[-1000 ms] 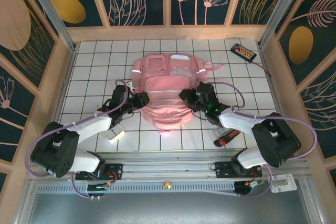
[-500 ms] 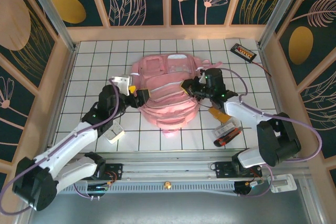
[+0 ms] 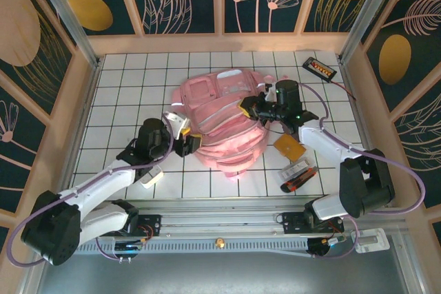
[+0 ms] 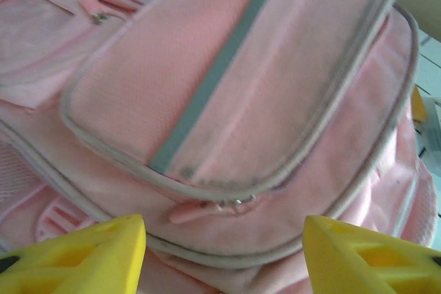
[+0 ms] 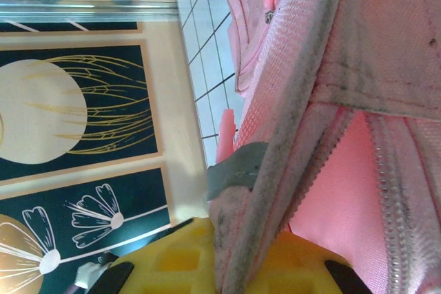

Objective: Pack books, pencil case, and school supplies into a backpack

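Observation:
The pink backpack [image 3: 220, 125] lies bulging in the middle of the tiled table. My right gripper [image 3: 249, 108] is shut on its upper right edge, and the right wrist view shows the yellow fingers [image 5: 172, 266] pinching the zippered fabric rim [image 5: 275, 170], with the gripper [image 5: 241, 270] holding it up. My left gripper [image 3: 189, 144] stands open at the bag's left side. In the left wrist view its gripper [image 4: 224, 253] faces a zipper pull [image 4: 200, 210] without touching it. An orange-brown notebook [image 3: 289, 147] and a clear-wrapped pack [image 3: 298, 175] lie to the right of the bag. The pencil case is out of view.
A small white item [image 3: 150, 177] lies by the left forearm near the front edge. A flat black device [image 3: 320, 68] with a cable sits at the back right corner. Wooden walls enclose the table on three sides.
My left gripper opened off the backpack and rose a little at the bag's left side. My right gripper carried the bag's edge up and away, bulging the bag and uncovering the orange-brown notebook.

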You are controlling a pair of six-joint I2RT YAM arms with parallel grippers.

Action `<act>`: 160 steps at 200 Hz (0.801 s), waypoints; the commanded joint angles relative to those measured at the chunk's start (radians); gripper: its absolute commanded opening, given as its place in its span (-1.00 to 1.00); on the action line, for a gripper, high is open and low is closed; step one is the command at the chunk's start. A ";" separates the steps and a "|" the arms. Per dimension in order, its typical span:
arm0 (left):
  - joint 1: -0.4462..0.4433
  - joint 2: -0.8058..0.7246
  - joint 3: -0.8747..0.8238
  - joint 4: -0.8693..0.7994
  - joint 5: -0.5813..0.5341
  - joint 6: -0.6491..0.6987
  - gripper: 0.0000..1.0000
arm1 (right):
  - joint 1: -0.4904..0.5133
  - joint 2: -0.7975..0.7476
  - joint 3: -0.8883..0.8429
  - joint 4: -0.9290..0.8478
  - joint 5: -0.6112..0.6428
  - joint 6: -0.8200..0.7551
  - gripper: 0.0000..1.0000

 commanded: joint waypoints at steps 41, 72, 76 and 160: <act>-0.001 0.104 0.012 0.084 0.065 0.120 0.10 | -0.003 -0.010 0.072 0.162 -0.087 0.031 -1.00; -0.001 0.148 0.018 0.091 0.042 0.140 0.08 | -0.002 -0.012 0.064 0.172 -0.089 0.039 -1.00; -0.001 0.152 0.019 0.090 0.040 0.141 0.08 | -0.002 -0.012 0.063 0.172 -0.089 0.038 -1.00; -0.002 0.224 0.039 0.164 0.079 0.142 -0.51 | 0.010 0.001 0.056 0.189 -0.077 0.046 -1.00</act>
